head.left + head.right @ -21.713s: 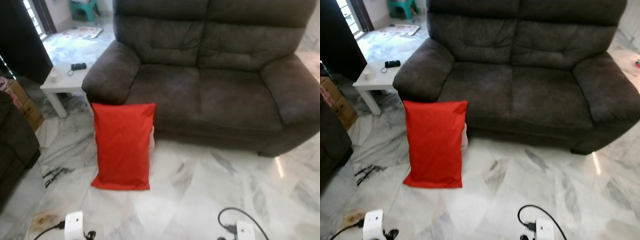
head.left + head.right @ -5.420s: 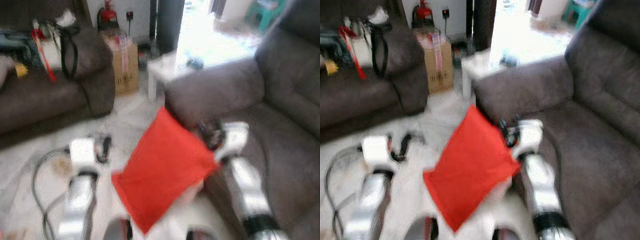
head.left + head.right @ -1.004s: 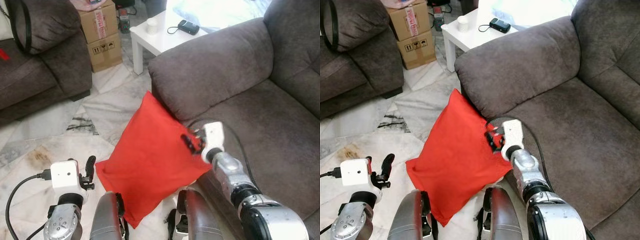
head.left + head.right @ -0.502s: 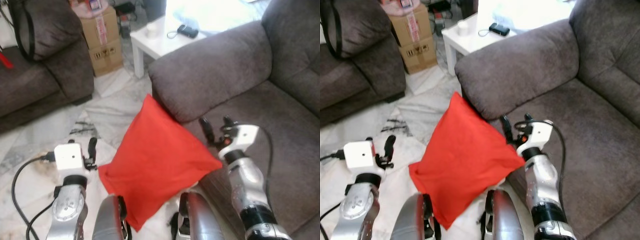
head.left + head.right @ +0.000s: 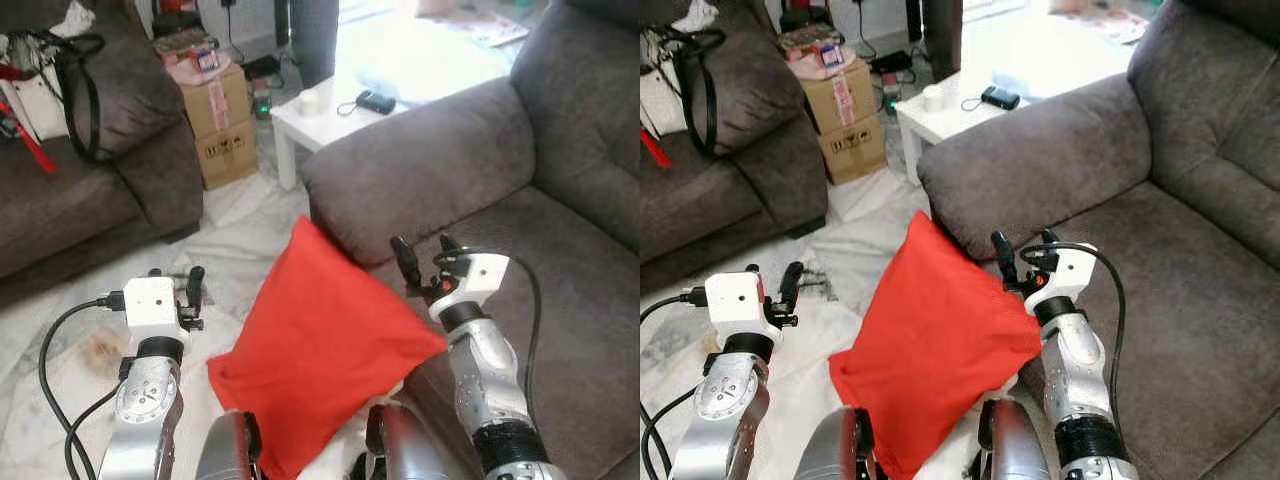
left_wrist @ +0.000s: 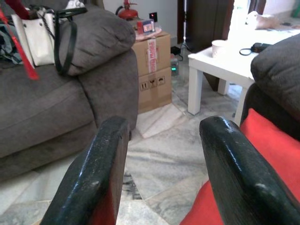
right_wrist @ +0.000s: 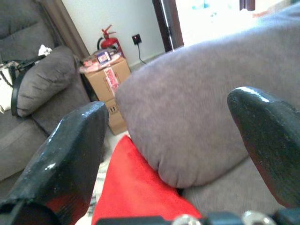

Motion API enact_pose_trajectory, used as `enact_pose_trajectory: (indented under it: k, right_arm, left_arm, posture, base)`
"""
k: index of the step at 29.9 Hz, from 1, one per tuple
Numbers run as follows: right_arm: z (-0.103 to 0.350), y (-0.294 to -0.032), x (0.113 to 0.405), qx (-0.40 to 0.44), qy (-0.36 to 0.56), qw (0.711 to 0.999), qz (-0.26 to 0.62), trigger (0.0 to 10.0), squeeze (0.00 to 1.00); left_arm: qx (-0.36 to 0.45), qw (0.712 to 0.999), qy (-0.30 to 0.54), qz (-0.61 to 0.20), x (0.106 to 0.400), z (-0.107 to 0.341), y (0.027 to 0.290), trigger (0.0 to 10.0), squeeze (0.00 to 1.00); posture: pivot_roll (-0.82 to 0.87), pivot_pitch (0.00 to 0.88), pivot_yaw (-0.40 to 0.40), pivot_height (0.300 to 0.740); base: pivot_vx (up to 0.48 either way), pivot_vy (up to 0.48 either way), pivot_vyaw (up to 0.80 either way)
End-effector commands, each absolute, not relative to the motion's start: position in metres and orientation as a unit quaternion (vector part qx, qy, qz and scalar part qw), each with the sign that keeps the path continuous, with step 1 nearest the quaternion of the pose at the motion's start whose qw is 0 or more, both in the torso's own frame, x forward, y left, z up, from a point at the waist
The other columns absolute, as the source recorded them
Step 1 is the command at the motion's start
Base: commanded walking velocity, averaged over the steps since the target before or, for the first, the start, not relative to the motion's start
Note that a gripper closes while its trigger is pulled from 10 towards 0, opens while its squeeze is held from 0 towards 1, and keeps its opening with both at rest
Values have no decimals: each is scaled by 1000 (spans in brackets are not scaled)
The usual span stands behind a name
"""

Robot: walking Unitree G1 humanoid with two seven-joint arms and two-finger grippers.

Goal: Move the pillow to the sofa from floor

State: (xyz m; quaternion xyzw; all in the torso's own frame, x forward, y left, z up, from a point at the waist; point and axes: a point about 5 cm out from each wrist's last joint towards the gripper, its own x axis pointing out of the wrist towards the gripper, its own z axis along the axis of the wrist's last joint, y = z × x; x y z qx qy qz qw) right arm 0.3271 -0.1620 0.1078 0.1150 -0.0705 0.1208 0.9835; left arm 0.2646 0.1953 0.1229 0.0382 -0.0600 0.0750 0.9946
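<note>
The red pillow (image 5: 320, 350) stands tilted on one corner against the front of the grey sofa (image 5: 570, 270), just below its armrest (image 5: 420, 175), and leans on my legs. My right gripper (image 5: 421, 252) is open at the pillow's upper right edge, over the seat's front, with nothing between its fingers (image 7: 70, 154). My left gripper (image 5: 176, 281) is open too, raised over the marble floor just left of the pillow. In the left wrist view the pillow (image 6: 262, 150) shows beside one finger (image 6: 234, 173).
A white side table (image 5: 330, 115) with a cup (image 5: 308, 100) and a small black device (image 5: 377, 102) stands beyond the armrest. Cardboard boxes (image 5: 222, 120) sit left of it. A second dark sofa (image 5: 70, 200) with a bag is at the far left. A black cable (image 5: 60, 360) trails on the floor.
One second ago my right gripper was already open beside the pillow's edge; it has lifted. My left arm has risen beside the pillow. The camera has tilted up.
</note>
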Motion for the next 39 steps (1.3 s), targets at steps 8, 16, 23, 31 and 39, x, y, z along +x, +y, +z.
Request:
enact_pose_trajectory:
  k: [8, 16, 23, 31, 39]
  right_arm:
    - [110, -159, 329, 101, -58, 986, 120, 10000, 0]
    - [108, -158, 327, 98, -54, 985, 130, 10000, 0]
    - [102, -158, 327, 89, -36, 986, 133, 10000, 0]
    - [96, -157, 328, 77, -17, 986, 145, 10000, 0]
    - [90, -155, 327, 53, 1, 986, 159, 10000, 0]
  left_arm:
    - [39, 995, -61, 75, 265, 119, 197, 10000, 0]
    - [37, 995, -61, 76, 265, 118, 196, 10000, 0]
    - [35, 995, -57, 78, 263, 115, 195, 10000, 0]
    - [28, 995, -51, 76, 261, 113, 194, 10000, 0]
    - [8, 996, -34, 81, 258, 105, 196, 10000, 0]
  posture:
    - [48, 76, 3, 609]
    - [49, 93, -7, 574]
    - [46, 114, -14, 574]
    - [48, 127, -24, 574]
    - [48, 138, -34, 574]
  base:
    - [0, 0, 0]
    - [0, 0, 0]
    - [0, 0, 0]
    - [0, 0, 0]
    - [0, 0, 0]
